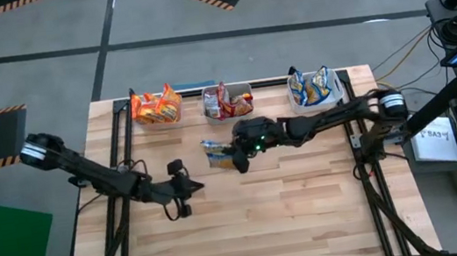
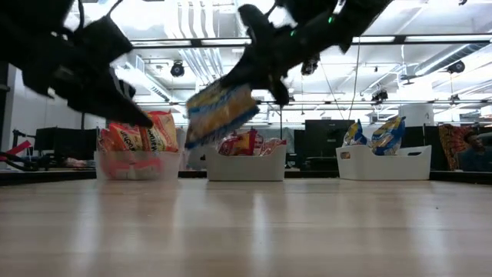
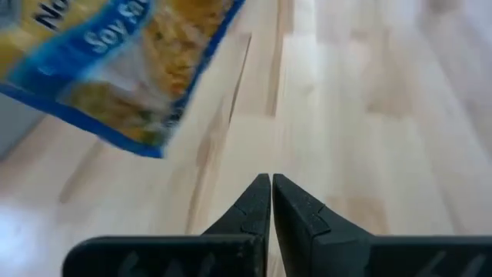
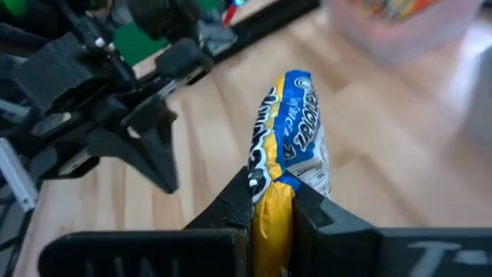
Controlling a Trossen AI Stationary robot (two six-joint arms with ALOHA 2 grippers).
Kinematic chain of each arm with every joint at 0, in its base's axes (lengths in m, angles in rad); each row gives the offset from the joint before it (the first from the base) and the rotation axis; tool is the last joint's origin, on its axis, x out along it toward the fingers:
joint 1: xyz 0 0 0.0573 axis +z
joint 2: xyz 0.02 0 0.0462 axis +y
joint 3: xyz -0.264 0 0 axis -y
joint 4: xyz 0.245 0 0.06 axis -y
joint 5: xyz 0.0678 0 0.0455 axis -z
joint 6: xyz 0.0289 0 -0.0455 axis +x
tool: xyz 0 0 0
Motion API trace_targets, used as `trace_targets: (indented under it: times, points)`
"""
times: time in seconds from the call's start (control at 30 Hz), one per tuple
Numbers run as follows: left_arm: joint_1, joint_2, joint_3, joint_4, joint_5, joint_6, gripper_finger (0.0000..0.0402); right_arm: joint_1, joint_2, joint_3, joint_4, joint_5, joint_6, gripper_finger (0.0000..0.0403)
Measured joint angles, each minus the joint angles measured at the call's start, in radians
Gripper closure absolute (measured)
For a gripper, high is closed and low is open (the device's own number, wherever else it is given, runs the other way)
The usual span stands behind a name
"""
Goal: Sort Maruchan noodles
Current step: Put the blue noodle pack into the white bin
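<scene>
Maruchan noodles were mostly sorted already: orange packets (image 1: pixel 156 107) stood in the far-left bin (image 1: pixel 159 119), red packets (image 1: pixel 229 99) in the middle bin (image 1: pixel 228 111), and blue packets (image 1: pixel 311 84) in the far-right bin (image 1: pixel 317 100). One blue-and-yellow packet (image 1: pixel 217 152) hung in the air above the counter (image 1: pixel 267 220), just near of the middle bin, pinched by the right gripper (image 1: pixel 239 157), whose fingers (image 4: pixel 231 206) were clamped narrowly on the packet's yellow end, the rest sticking out past them. The left gripper (image 1: pixel 185 185) waited over the counter to the left, its fingers (image 3: pixel 250 208) pressed together on nothing.

Judging by colour, this packet belonged in the far-right bin. Doing that well would likely mean keeping the pinch firm, since only one end was held, lifting clear of the bin rims, travelling right and far, and letting go only once over the blue packets so it dropped in rather than snagging on the wall.
</scene>
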Motion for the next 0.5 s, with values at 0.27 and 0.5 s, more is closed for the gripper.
trace_targets:
  times: [0.27,0.5]
  points:
    - [0.000,-0.124,0.002,0.018,-0.082,0.092,0.0402,-0.029,-0.236,0.001,-0.210,0.255,-0.143,0.0376]
    - [0.000,-0.160,0.002,0.051,-0.129,0.151,0.0402,-0.112,-0.455,0.001,-0.491,0.639,-0.200,0.0376]
